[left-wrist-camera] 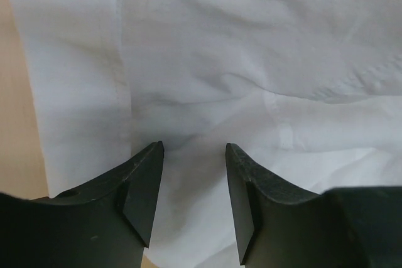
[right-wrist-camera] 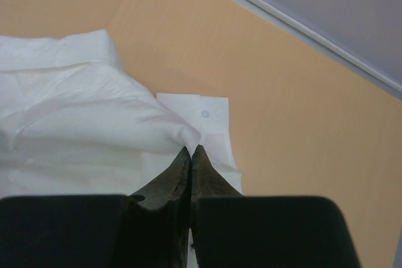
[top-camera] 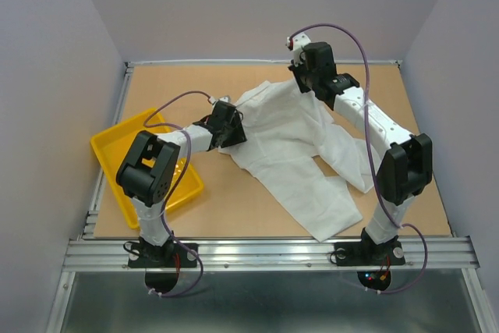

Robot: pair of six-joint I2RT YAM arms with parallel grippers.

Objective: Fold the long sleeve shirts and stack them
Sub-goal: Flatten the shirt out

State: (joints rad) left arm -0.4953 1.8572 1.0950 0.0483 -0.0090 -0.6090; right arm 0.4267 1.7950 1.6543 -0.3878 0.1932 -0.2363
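Observation:
A white long sleeve shirt lies crumpled across the middle of the table, one sleeve reaching toward the near edge. My left gripper is open at the shirt's left edge; in the left wrist view its two fingers stand apart over the white cloth, which lies between and beyond them. My right gripper is at the shirt's far end. In the right wrist view it is shut on a pinch of the shirt beside a buttoned cuff or placket.
A yellow tray sits at the left, partly under my left arm. A metal rail runs along the near edge. Grey walls enclose the back and both sides. Bare tabletop shows right of the cloth.

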